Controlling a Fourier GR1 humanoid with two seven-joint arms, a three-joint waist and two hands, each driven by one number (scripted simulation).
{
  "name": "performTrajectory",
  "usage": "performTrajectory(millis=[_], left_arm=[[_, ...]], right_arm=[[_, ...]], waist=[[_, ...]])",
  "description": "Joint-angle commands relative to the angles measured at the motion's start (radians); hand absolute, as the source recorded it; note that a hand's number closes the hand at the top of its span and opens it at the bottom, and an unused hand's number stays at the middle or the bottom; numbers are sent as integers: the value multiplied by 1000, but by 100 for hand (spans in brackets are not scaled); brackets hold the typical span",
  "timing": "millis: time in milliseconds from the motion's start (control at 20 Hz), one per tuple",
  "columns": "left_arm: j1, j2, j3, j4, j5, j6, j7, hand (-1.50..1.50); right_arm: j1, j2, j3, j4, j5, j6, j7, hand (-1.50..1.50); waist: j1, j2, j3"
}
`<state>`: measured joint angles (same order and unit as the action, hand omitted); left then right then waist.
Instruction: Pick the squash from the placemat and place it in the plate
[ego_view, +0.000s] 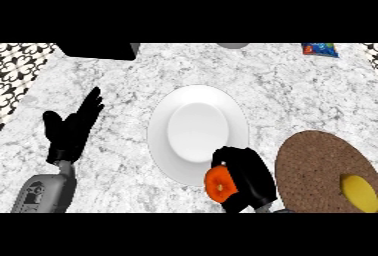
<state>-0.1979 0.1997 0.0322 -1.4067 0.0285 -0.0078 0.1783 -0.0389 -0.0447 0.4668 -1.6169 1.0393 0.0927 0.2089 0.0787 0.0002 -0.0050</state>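
The right hand (247, 177) is curled round the orange squash (219, 184) — held at the white plate's (166, 150) lower rim, beside the brown placemat (314, 160) — while the left hand (74, 127) rests open, fingers up

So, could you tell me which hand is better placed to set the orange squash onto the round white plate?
The right hand: its fingers already curl around the orange squash at the round white plate's lower rim. The left hand rests open, off to the plate's left.
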Motion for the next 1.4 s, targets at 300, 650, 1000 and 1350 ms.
performTrajectory(millis=[300, 650, 1000, 1350], left_arm=[[-13, 11, 7, 21, 3, -9, 14, 0], [-39, -19, -3, 51, -16, 20, -4, 0], [-61, -13, 10, 45, -17, 34, 26, 0], [-34, -4, 18, 74, -18, 12, -37, 0]], right_arm=[[-267, 44, 208, -49, 260, -340, 497, 150], [-433, 45, 331, 39, 330, -468, 954, 150], [-580, 44, 326, 143, 330, -514, 1176, 150], [-655, 44, 307, 317, 257, -565, 1186, 150]], waist=[[-2, -16, 1], [-4, 3, 2], [-22, 3, 4], [-30, 9, 4]])
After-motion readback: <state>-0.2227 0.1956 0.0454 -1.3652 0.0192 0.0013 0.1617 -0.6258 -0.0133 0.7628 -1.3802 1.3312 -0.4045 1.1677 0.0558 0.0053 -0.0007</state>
